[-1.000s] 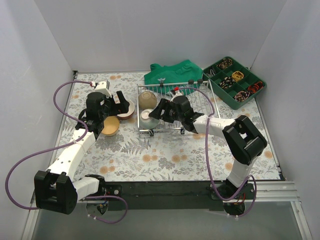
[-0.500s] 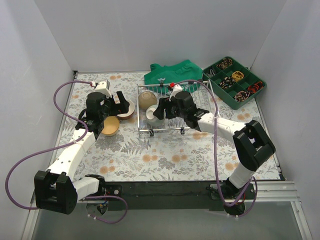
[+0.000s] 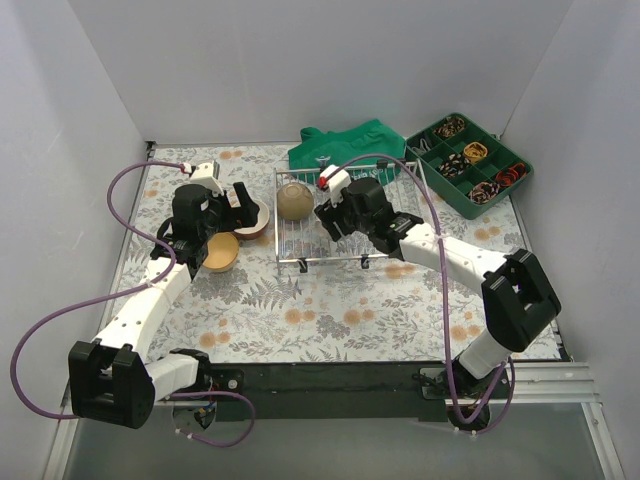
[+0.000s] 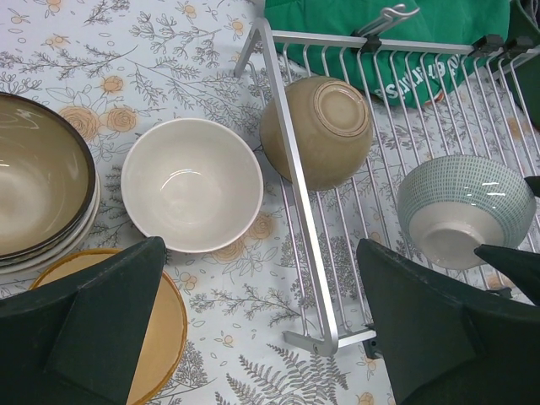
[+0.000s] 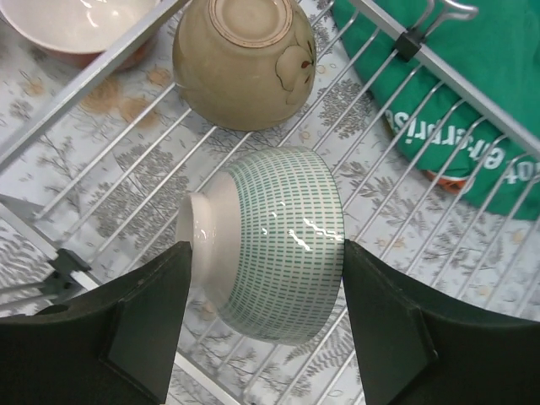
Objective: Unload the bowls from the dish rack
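The silver wire dish rack (image 3: 345, 258) stands at the table's middle back. A tan bowl (image 3: 294, 200) lies upside down in its left back corner, also in the right wrist view (image 5: 245, 59). My right gripper (image 5: 266, 253) is shut on a green-patterned white bowl (image 5: 287, 228), held on its side a little above the rack wires (image 5: 110, 186), one finger on its foot and one on its rim. My left gripper (image 4: 260, 253) is open and empty over the table just left of the rack's rail (image 4: 291, 160). The held bowl shows there too (image 4: 460, 207).
Left of the rack stand a white bowl (image 4: 192, 184), a stack of brown-rimmed bowls (image 4: 38, 181) and an orange bowl (image 4: 160, 325). A green cloth (image 3: 345, 145) lies behind the rack. A green compartment tray (image 3: 468, 163) is at the back right.
My right gripper has lifted the green-patterned bowl off the rack's front left and moved it up and back. The left arm has not moved.
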`<state>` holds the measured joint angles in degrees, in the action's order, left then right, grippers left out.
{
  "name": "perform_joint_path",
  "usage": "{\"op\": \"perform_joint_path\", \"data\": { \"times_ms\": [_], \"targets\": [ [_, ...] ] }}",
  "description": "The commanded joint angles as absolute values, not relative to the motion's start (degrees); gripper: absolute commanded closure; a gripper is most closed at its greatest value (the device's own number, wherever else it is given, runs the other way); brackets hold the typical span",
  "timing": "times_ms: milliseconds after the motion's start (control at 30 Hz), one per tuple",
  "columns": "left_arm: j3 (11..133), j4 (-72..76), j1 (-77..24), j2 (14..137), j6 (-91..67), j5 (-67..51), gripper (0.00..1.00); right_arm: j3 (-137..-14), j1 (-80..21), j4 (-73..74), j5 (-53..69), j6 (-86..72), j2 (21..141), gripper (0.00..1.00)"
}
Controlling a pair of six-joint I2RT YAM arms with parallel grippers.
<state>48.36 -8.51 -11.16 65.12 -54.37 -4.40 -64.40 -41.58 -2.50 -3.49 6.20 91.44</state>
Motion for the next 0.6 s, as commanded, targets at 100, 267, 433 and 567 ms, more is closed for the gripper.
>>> {"op": "perform_joint_path", "data": {
  "times_ms": [100,267,433,567],
  "targets": [
    [47.8,-7.7,-11.4,63.5,-53.6,-5.4,0.02,-65.0,-49.1,-4.5,-16.6,28.0,88.4,0.99],
    [47.8,-7.7,-11.4,63.7,-53.8,-5.3,0.02,-61.8,-54.5,-9.2,-26.3,39.8,88.9,0.99],
    [47.8,-7.8,-11.4,63.5,-54.7,-6.5,0.02,-57.5,-59.2,-14.8,-33.6,48.1,89.3,0.99],
    [48.3,-8.0,-11.4,63.5,-56.3,-9.5,0.02,-52.7,-62.3,-24.6,-39.7,55.1,89.1,0.99]
  ]
}}
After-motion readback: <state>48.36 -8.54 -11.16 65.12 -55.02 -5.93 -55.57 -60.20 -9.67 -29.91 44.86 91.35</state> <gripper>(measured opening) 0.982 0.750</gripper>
